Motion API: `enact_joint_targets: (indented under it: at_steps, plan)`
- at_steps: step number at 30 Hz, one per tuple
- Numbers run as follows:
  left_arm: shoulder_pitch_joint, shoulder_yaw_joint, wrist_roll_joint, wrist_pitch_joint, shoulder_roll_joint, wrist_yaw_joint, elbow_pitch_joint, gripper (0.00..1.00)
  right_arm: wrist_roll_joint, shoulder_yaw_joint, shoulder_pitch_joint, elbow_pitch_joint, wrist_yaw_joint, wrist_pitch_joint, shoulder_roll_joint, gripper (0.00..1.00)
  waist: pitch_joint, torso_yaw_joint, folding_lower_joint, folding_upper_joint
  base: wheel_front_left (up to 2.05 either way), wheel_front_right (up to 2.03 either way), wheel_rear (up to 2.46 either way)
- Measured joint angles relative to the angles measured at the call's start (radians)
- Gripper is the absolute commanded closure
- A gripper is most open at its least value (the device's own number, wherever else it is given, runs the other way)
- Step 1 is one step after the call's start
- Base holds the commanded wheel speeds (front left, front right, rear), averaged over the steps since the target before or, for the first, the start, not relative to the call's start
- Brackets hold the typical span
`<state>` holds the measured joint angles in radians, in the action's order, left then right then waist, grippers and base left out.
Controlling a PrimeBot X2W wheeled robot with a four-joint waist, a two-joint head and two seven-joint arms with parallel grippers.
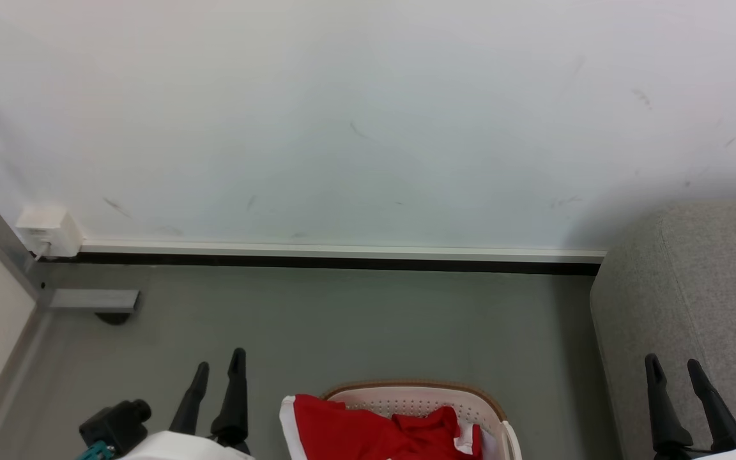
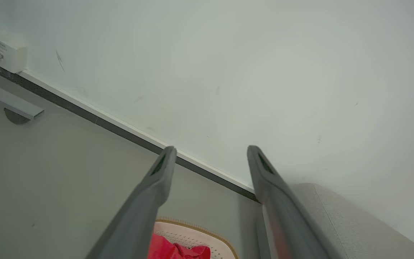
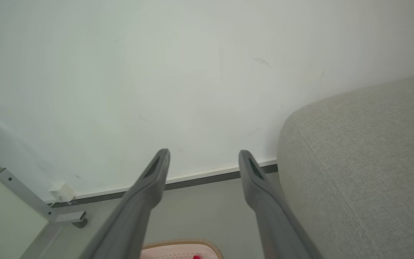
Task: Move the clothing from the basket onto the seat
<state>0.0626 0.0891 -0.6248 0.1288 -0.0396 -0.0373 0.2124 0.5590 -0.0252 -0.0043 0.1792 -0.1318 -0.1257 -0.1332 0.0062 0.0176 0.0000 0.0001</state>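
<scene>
The red clothing [image 1: 368, 431] with a white hem lies heaped in the cream-white basket [image 1: 419, 393], which stands on the floor at the bottom middle of the head view. Its tan rim and holes also show in the left wrist view as basket [image 2: 196, 233] with clothing [image 2: 173, 250], and a corner of the basket [image 3: 182, 248] shows in the right wrist view. The grey seat [image 1: 694, 300] rises at the right, also seat [image 2: 354, 223] and seat [image 3: 365, 169]. My left gripper [image 1: 219, 361] stands open left of the basket. My right gripper [image 1: 673, 365] stands open in front of the seat. Both hold nothing.
A white wall with a white and black skirting [image 1: 342, 255] runs across the back. At the left stand a grey metal frame foot [image 1: 90, 299] and a white plug box [image 1: 48, 230]. Grey floor [image 1: 342, 319] lies between wall and basket.
</scene>
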Motion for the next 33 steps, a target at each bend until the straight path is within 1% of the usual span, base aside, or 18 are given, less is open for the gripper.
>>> enact_joint_targets:
  at_steps: [8,10,13,16,18,29,33]
  plan:
    - [-0.001,0.021,0.11,0.02,-0.001,0.003,-0.003,0.0,-0.048,-0.015,0.002,0.005,0.0,-0.023,-0.007,0.0,0.0,0.002,0.0,0.0,0.0,0.0,0.0]
    - [-0.001,0.023,0.12,0.022,-0.001,0.004,-0.003,0.0,-0.053,-0.016,0.003,0.006,0.0,-0.026,-0.011,0.0,0.0,0.003,0.0,-0.0001,0.0,0.0,0.0]
    - [-0.001,0.031,0.173,0.031,-0.001,0.012,-0.002,0.0,-0.079,-0.018,0.007,0.007,0.0,-0.034,-0.022,0.0,-0.001,0.006,0.0,-0.0001,0.0,0.0,0.0]
    - [-0.001,0.034,0.193,0.033,-0.002,0.012,-0.002,0.0,-0.094,-0.02,0.007,0.007,0.0,-0.04,-0.024,0.0,-0.001,0.007,0.0,-0.0001,0.0,0.0,0.0]
    - [-0.002,0.036,0.229,0.042,-0.002,0.017,-0.002,0.0,-0.119,-0.02,0.008,0.007,0.0,-0.047,-0.025,0.0,-0.002,0.007,0.0,-0.0001,0.0,0.0,0.0]
    - [-0.003,0.045,0.322,0.067,-0.004,0.016,0.007,0.0,-0.187,-0.025,0.018,0.006,0.0,-0.07,-0.028,0.0,0.001,0.005,0.0,-0.0001,0.0,0.0,0.0]
    - [-0.003,0.048,0.363,0.076,-0.005,0.016,0.009,0.0,-0.201,-0.009,0.023,0.006,0.0,-0.079,-0.027,0.0,0.001,0.004,0.0,-0.0001,0.0,0.0,0.0]
